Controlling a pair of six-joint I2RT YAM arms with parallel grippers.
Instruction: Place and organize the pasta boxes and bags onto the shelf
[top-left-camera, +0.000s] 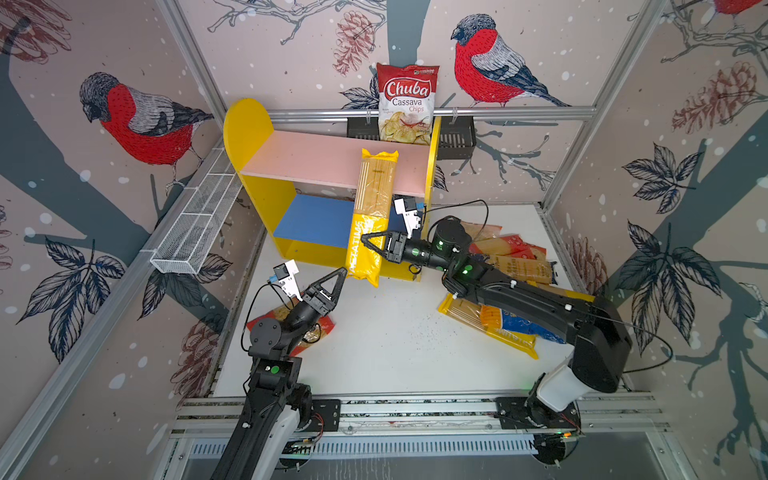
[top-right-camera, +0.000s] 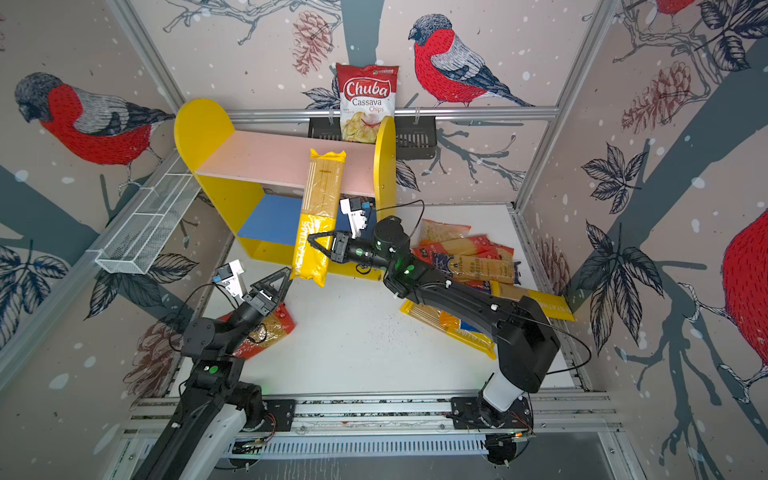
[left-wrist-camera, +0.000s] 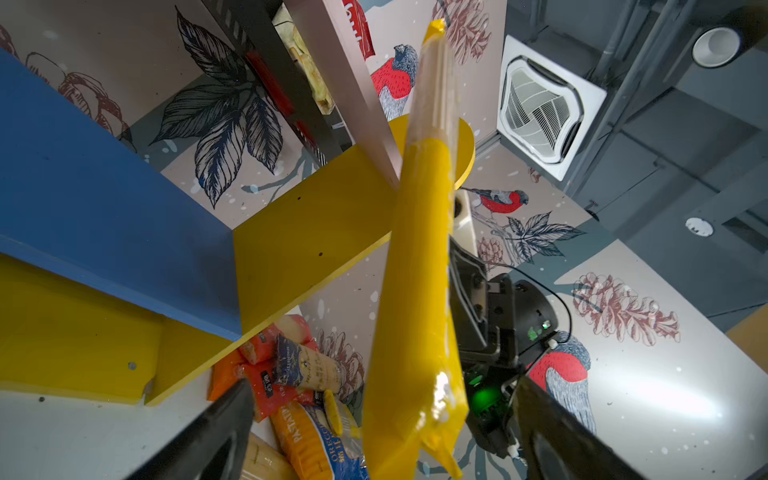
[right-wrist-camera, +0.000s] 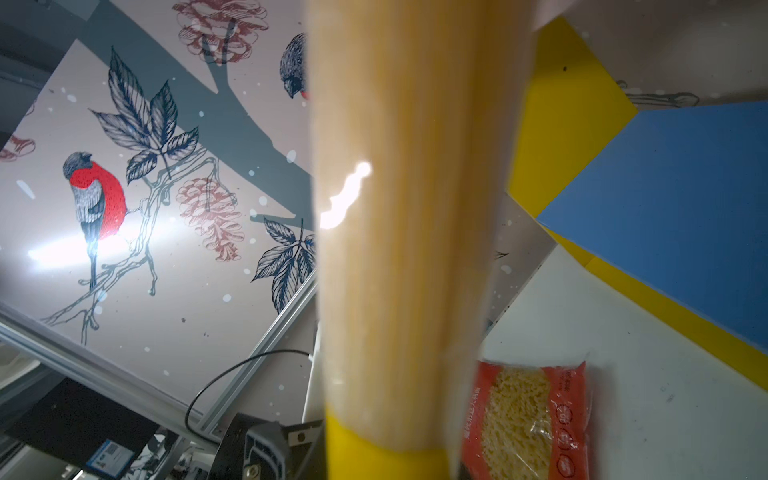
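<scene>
Spaghetti pack (top-left-camera: 371, 216) | right gripper (top-left-camera: 367, 241) clamps it | left gripper (top-left-camera: 341, 276) wide open

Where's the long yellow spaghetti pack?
In both top views the spaghetti pack stands mid-scene, gripped by the right pincer, its upper end by the shelf's pink board.

Bright, even light; the close spaghetti pack (right-wrist-camera: 407, 249) blurs (glare spot on it).
</scene>
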